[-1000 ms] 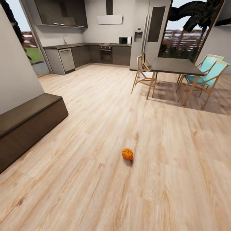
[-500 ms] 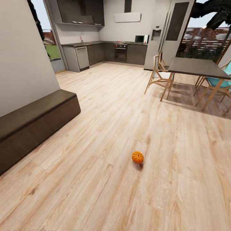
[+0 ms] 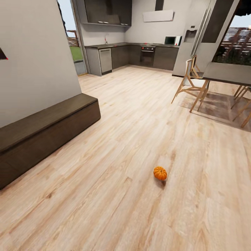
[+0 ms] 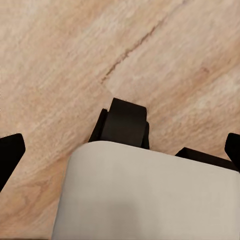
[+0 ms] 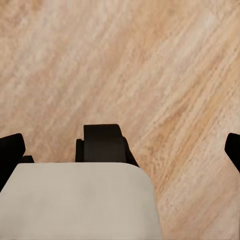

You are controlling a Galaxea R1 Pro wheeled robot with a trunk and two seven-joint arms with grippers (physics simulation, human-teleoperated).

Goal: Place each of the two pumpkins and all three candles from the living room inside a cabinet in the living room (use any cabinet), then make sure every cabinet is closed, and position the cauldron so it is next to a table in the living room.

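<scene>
Orange pumpkin [image 3: 160, 173] sits alone on the pale plank floor [image 3: 115, 209], out in the open, well apart from everything else. We judge it our likely first pickup, nothing being in hand. No candle or cauldron in sight from here.

Cabinet [image 3: 45, 134]: long, low, dark brown, running along the base of the grey wall [image 3: 35, 62]. Front panels look flush, so we take it as closed; a panel needs opening before anything goes in.

Both arms appear tucked down, wrist cameras facing bare planks. Left gripper [image 4: 120, 155]: black fingertips at opposite edges of its picture, so spread wide, nothing between. Right gripper [image 5: 120, 150]: same, spread and empty.

Room to move: wide clear floor between pumpkin and cabinet, no obstacle on a straight run. Dining table [image 3: 228, 73] and wooden chair [image 3: 191, 82] stand far off toward the kitchen [image 3: 139, 54], out of our path. Cabinet's far end corner juts into the floor; worth a wide berth when turning.
</scene>
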